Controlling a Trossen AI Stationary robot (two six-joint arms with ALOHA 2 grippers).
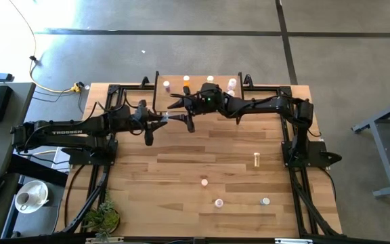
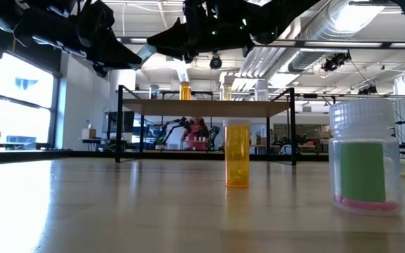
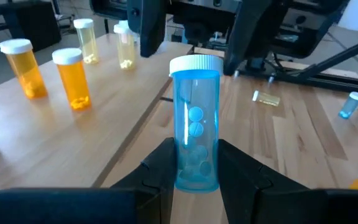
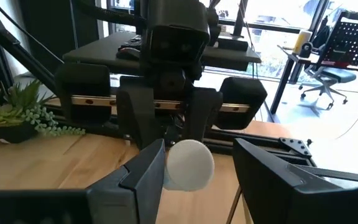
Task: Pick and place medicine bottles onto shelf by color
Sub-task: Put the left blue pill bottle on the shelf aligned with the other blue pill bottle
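The blue bottle is tilted, clamped low between the left gripper fingers just off the shelf edge, facing the right gripper whose fingers stand apart around its cap, so a mistimed handover could drop it

- Floor: grey concrete, crossed by dark seam lines, seen from above around the table.
- Yellow cable: laid across the floor at the table's left.
- Windows: tall, daylight admitted, at the room's left side.
- Ceiling ducts: pale, round, exposed overhead.
- Office chair: grey, placed by a bright window.
- Potted plant: green, set at the table's corner.
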